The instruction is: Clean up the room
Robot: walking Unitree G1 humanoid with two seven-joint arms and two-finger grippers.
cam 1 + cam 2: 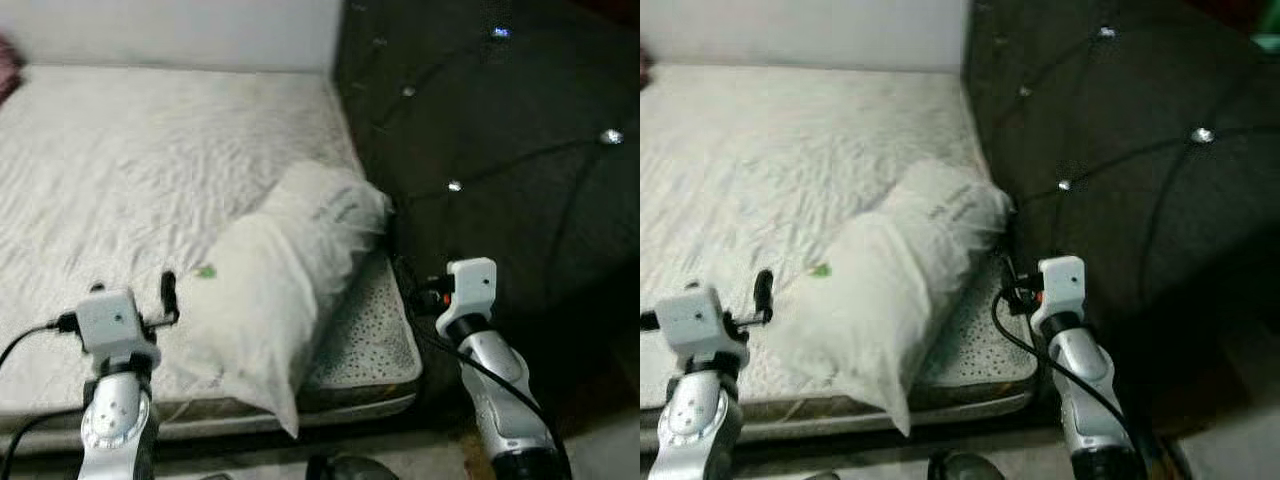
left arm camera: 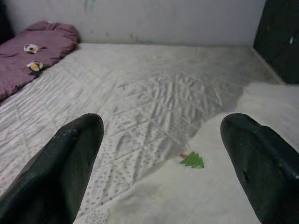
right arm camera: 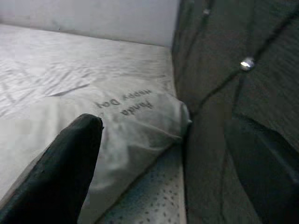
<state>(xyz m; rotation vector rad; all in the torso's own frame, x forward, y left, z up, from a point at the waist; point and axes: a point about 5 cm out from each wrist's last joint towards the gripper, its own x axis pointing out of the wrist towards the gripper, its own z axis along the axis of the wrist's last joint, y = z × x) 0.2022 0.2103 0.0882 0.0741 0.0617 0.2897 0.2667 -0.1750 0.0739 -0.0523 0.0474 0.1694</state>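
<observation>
with the white pillow (image 1: 280, 290) lying askew at lower centre on the mattress (image 1: 120, 170), both grippers, left (image 2: 163, 154) and right (image 3: 163, 154), hover spread apart, seemingly about to close on its ends.

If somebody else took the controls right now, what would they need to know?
Left gripper: open, holding nothing, over the near edge of the mattress, aimed at the pillow.
Right gripper: open, holding nothing, near the pillow's end by the dark tufted headboard.
The white pillow lies askew over the mattress's near corner. A purple cushion sits at the far side.
Done: nothing evident. Left: probably grasp and straighten the pillow.
</observation>
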